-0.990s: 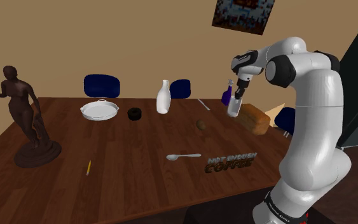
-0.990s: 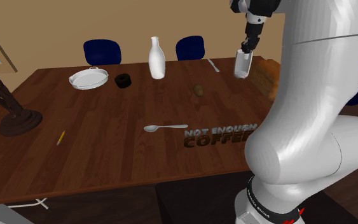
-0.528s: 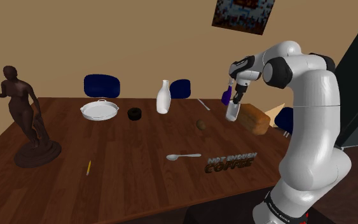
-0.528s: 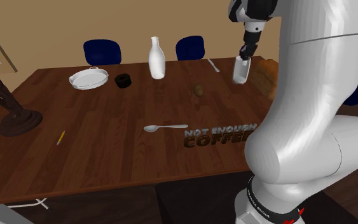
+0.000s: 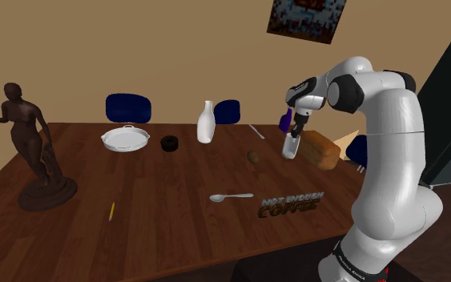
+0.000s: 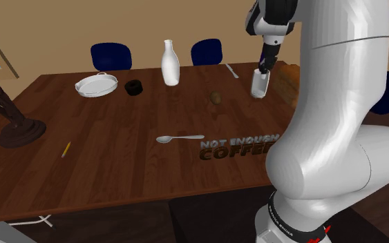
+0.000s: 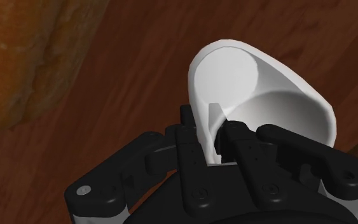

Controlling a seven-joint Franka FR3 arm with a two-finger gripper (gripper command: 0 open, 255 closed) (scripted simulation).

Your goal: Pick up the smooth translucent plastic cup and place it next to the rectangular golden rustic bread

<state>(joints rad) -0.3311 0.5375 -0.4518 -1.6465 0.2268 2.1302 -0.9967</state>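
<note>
- Shoulder view: the gripper (image 5: 296, 134) hangs over the far corner of the table (image 5: 159, 200) on the shoulder view's right. Its fingers are closed on the rim of a white cup (image 5: 291, 146).
- The cup leans a little and sits low over the wood. Whether its base touches the table cannot be told.
- The bread (image 5: 321, 149), a golden-brown loaf, lies just beside the cup along the table's edge on that view's right.
- A purple bottle (image 5: 284, 120) stands behind the gripper at the far edge.
- A white bottle (image 5: 206, 122), a small black bowl (image 5: 169, 143) and a white dish (image 5: 126, 138) stand along the far edge.
- A brown statue (image 5: 35, 148) stands at the edge on that view's left.
- A spoon (image 5: 230, 196) and brown lettering (image 5: 289, 205) lie near the near edge.
- Second exterior view: the gripper (image 6: 264, 67) comes down from above and holds the cup (image 6: 258, 84) by its rim. The bread (image 6: 286, 83) is just beyond the cup, partly behind the arm.
- Wrist view: the gripper (image 7: 217, 130) has the cup's wall pinched between its narrowly spaced fingers (image 7: 193, 130), one outside the wall and one inside. The cup (image 7: 266, 89) shows its white hollow. The bread (image 7: 25, 57) is close by on the table (image 7: 139, 63).
</note>
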